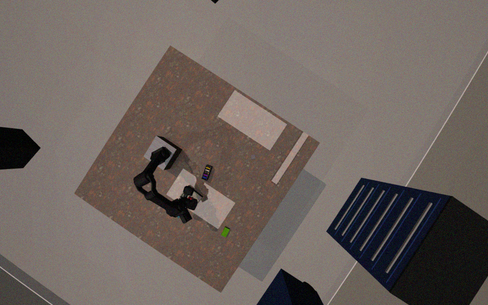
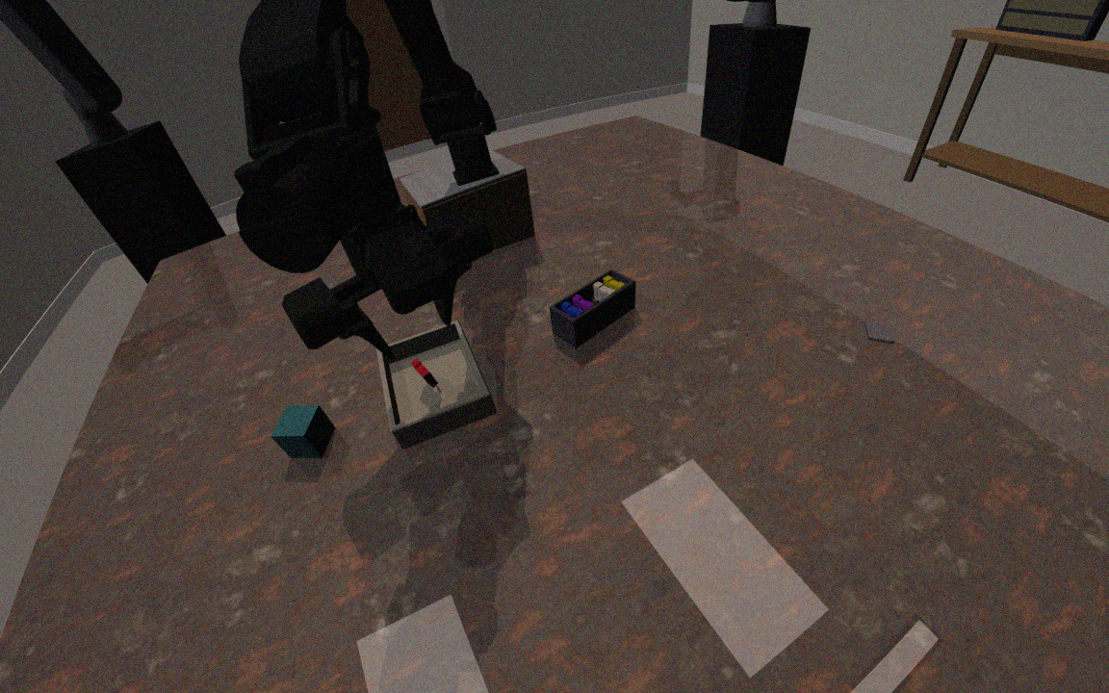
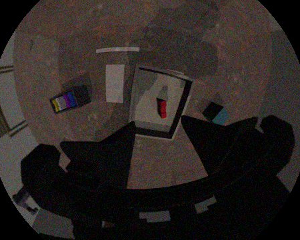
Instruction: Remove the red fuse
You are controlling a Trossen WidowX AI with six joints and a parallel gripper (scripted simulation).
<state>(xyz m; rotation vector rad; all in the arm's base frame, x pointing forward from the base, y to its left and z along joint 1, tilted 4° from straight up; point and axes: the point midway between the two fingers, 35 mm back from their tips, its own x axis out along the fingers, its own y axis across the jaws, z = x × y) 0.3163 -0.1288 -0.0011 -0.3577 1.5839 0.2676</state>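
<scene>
The red fuse [image 1: 189, 197] [image 2: 421, 370] [image 3: 163, 110] is inside the outline of the tray [image 2: 448, 423] [image 3: 183, 104], clear of both fingers. It is tilted in the exterior view, dark end lower; I cannot tell whether it rests on the tray floor. My gripper [image 2: 418, 338] [image 3: 158, 121] is open above the tray's near-arm side, one fingertip on each side. The fuse block [image 2: 602, 321] [image 3: 83, 95] stands apart from the tray and gripper. It holds yellow [image 2: 613, 282] [image 3: 55, 105], white [image 2: 603, 292], purple [image 2: 581, 303] [image 3: 69, 99] and blue [image 2: 571, 310] fuses.
A teal block [image 2: 301, 432] [image 3: 221, 117] stands beside the tray, on the side away from the fuse block. A green block [image 1: 225, 231] lies farther out. A small flat grey piece [image 1: 253, 156] [image 2: 878, 332] lies beyond the fuse block.
</scene>
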